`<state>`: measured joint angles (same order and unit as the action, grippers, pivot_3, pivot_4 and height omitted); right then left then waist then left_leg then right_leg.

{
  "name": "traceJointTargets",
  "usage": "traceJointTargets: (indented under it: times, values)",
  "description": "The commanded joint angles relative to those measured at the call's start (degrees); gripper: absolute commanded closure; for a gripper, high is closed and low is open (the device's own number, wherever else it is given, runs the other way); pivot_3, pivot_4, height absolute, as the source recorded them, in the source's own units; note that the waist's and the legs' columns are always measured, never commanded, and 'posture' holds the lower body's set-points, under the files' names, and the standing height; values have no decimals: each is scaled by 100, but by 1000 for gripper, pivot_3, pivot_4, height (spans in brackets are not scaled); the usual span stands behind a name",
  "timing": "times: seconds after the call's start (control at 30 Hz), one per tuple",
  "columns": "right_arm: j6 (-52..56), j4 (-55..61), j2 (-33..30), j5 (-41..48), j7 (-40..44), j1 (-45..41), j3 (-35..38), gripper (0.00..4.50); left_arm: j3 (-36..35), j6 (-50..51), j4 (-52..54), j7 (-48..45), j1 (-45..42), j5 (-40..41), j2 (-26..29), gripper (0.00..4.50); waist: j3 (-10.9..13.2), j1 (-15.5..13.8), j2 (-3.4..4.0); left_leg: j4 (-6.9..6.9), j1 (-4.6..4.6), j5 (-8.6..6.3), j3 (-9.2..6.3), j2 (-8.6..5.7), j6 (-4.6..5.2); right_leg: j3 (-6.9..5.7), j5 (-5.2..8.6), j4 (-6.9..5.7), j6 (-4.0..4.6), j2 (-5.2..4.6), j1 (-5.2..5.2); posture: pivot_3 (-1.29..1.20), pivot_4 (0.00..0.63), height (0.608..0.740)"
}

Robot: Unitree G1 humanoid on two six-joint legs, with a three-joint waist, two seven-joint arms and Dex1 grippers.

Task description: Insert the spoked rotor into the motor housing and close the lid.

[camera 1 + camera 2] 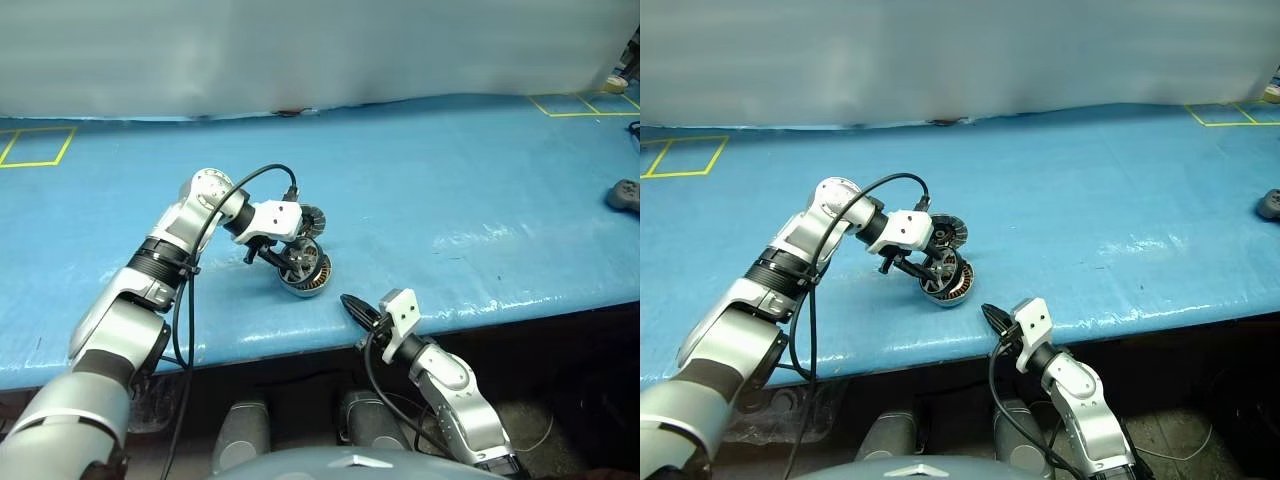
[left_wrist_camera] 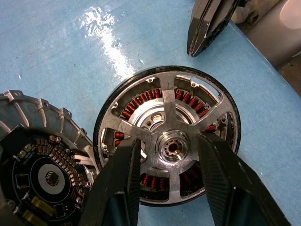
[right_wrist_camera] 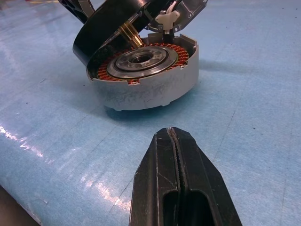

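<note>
The motor housing [image 3: 155,89], a silver cup with copper windings around a central hub, sits on the blue table near its front edge. The spoked rotor [image 2: 164,108], black-rimmed with silver spokes, is tilted over the housing with one edge down at its rim. My left gripper [image 2: 169,143] is partly open at the rotor, its fingers [image 2: 117,188] on either side of the hub. The ribbed lid [image 1: 313,218] stands tilted just behind, joined to the housing, and its inner face carries a circuit board [image 2: 42,179]. My right gripper [image 3: 171,134] is shut and empty, level at the table's front edge, a short way from the housing.
The blue table [image 1: 450,180] stretches wide to the right and back. A small grey object [image 1: 625,195] lies at the far right. Yellow tape squares mark the back left [image 1: 35,147] and back right [image 1: 580,103]. A black cable [image 1: 240,185] loops over my left wrist.
</note>
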<state>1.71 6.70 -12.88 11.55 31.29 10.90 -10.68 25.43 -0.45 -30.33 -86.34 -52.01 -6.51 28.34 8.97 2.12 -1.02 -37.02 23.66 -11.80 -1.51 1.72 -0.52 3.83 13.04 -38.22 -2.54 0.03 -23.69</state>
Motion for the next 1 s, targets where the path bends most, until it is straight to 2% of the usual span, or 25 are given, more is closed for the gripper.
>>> traceJointTargets:
  times: [0.03, 0.23, 0.6, 1.0]
  values:
    - [-89, 127, 19, 18, 0, -6, 15, 4500, 61, -64, -7, -16, -101, -89, -1, 2057, 0, 2, 0, 0, 0, 0, 0, 0, 0, 0, 0, 0, 0, 0, 0, 0, 150, 740]
    - [-94, 132, 26, 4, -34, 34, 14, 4500, 75, -83, -36, -11, -123, -106, -4, 57, 0, -1, 0, 0, 2, 0, 0, 0, 0, 0, 0, 0, 0, 0, -2, 0, 150, 740]
    - [-67, 120, 16, -6, -42, 21, 14, 4500, -250, 102, 90, 61, -190, 199, -113, 21, 0, -1, 0, 0, 2, 0, 0, 0, 0, 0, 0, 1, 0, 0, -2, 0, 150, 740]
    - [-11, 106, -19, 6, 13, -42, -9, 4500, -869, 1182, 1492, 10, 384, 1223, 206, 21, 1, 11, 2, 1, 0, 0, 1, 2, 1, 1, 0, 0, 0, 1, -2, 0, 150, 740]
